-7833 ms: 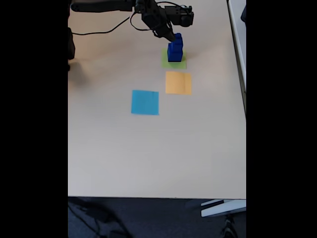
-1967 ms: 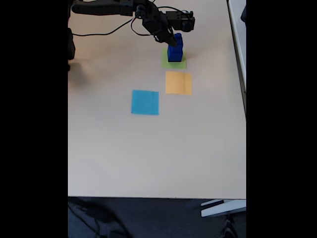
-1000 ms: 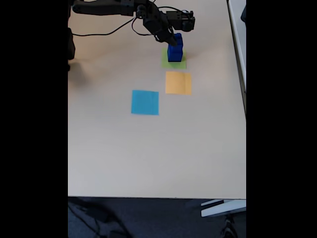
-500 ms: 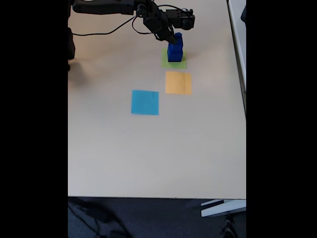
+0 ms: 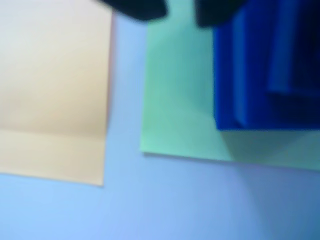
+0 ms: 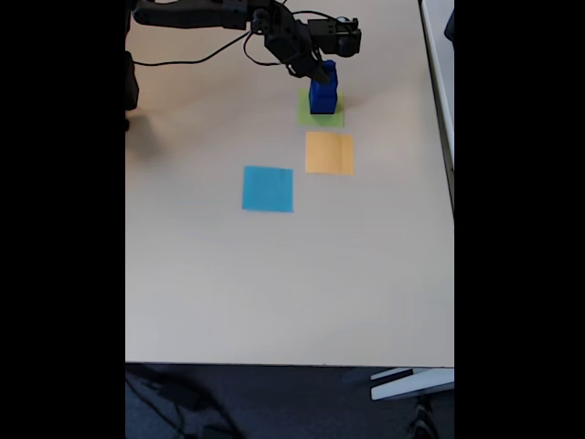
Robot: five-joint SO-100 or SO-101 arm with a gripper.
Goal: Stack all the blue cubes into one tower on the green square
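Note:
The tower (image 6: 323, 89) of dark blue cubes stands stepped on the green square (image 6: 307, 115) at the far side of the table. In the wrist view the tower (image 5: 265, 65) rises at the right on the pale green square (image 5: 175, 110). My gripper (image 6: 315, 68) hangs at the tower's upper left, beside the top cube. In the wrist view the gripper (image 5: 180, 12) is open: two dark fingers (image 5: 140, 7) show at the top edge with nothing between them.
An orange square (image 6: 329, 153) lies just in front of the green one, and a light blue square (image 6: 268, 188) lies further left and nearer. The orange square (image 5: 50, 90) fills the left of the wrist view. The arm's cable (image 6: 183, 60) trails at the back left.
My gripper has stayed nearly still beside the top of the tower. The tower stays in place on the green square.

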